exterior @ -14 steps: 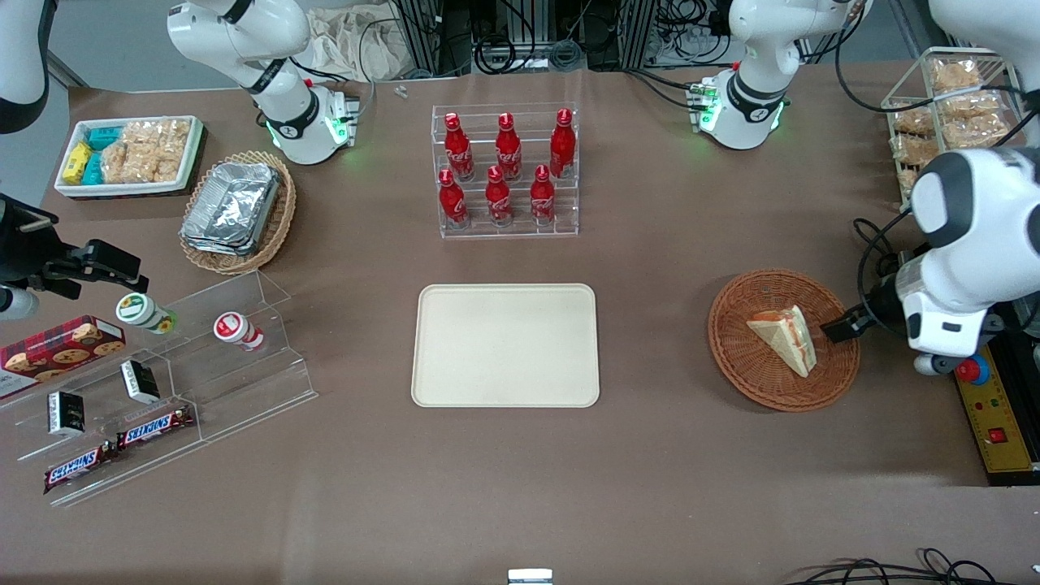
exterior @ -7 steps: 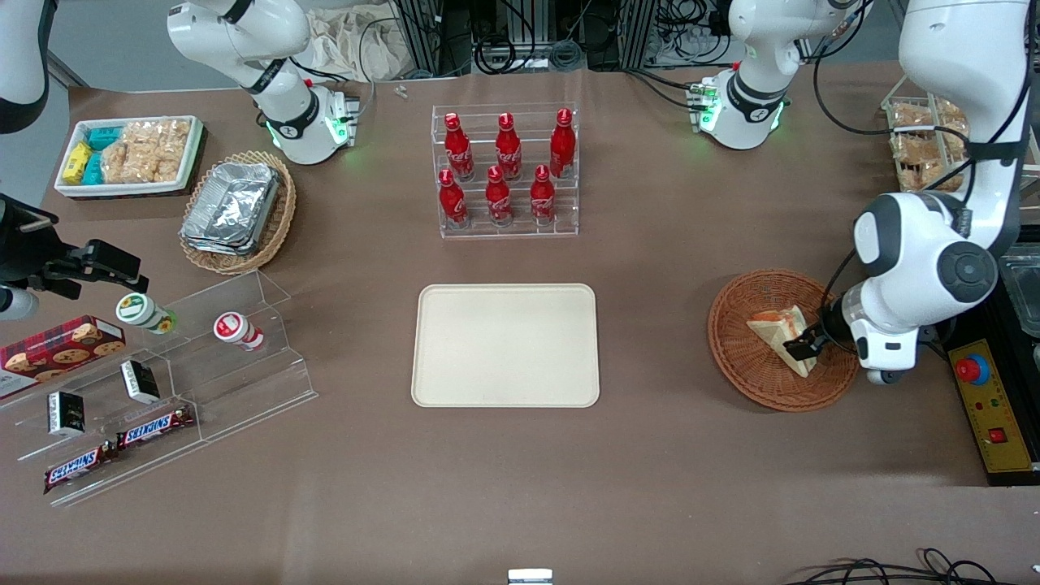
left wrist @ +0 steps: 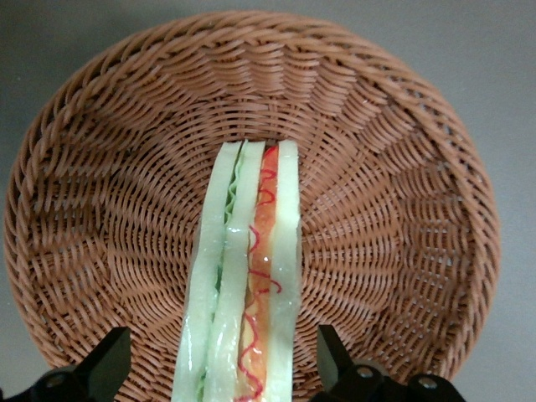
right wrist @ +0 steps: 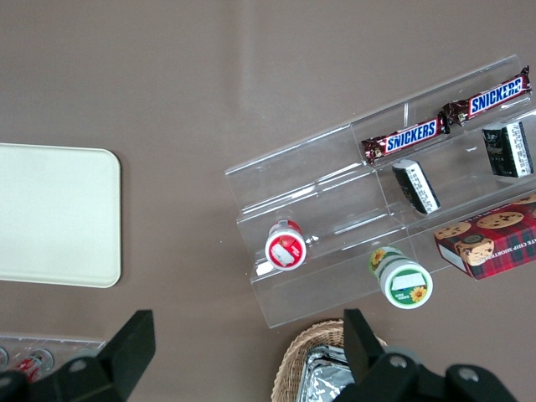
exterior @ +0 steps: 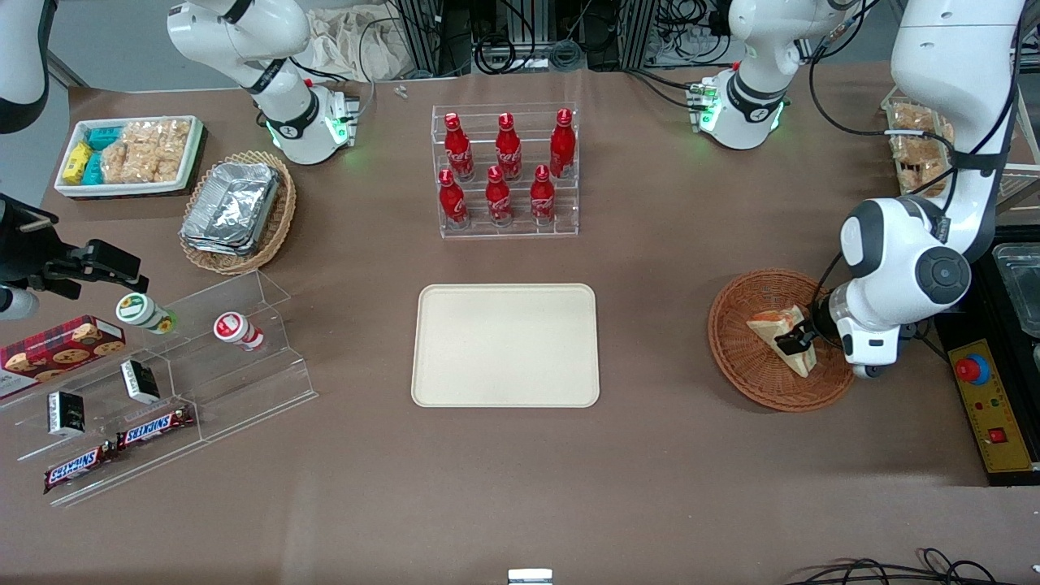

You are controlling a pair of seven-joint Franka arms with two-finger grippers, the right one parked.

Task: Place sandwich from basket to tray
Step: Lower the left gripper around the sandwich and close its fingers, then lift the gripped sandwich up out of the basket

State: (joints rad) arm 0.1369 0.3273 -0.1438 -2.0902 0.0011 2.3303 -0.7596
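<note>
The sandwich (exterior: 773, 328), a pale bread wedge with red-orange and green filling, stands on edge in the reddish-brown wicker basket (exterior: 735, 357) toward the working arm's end of the table. My gripper (exterior: 792, 340) is above the basket, over the sandwich's filling edge. In the left wrist view the gripper (left wrist: 219, 337) is open, one dark finger on each side of the sandwich (left wrist: 248, 276), with a gap to each bread face above the basket (left wrist: 385, 176). The cream tray (exterior: 505, 345) lies flat mid-table, beside the basket, and shows too in the right wrist view as the tray (right wrist: 50, 213).
A clear rack of red bottles (exterior: 505, 172) stands farther from the front camera than the tray. A control box with a red button (exterior: 972, 370) sits beside the basket at the table's end. A tan basket of foil containers (exterior: 237, 210) and an acrylic snack shelf (exterior: 175, 382) lie toward the parked arm's end.
My gripper has moved down toward the sandwich and is now over it. The sandwich and the basket have stayed where they were.
</note>
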